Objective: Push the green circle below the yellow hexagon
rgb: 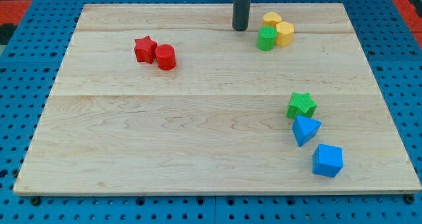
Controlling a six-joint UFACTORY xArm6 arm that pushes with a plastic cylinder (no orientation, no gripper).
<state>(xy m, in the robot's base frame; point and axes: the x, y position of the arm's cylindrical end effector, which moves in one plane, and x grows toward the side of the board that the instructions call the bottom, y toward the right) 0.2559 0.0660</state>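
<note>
The green circle (266,38) stands near the view's top, right of centre. It touches two yellow blocks: one (271,19) just above it and one (285,33) to its right. The right one of the two is the hexagon. My tip (240,28) rests on the board a short way to the left of the green circle, apart from it. The rod runs straight up out of the view's top.
A red star (144,49) and a red cylinder (165,56) touch at the upper left. A green star (302,105), a blue triangle (305,129) and a blue cube (327,161) run down the right side. The wooden board (198,138) lies on a blue pegboard.
</note>
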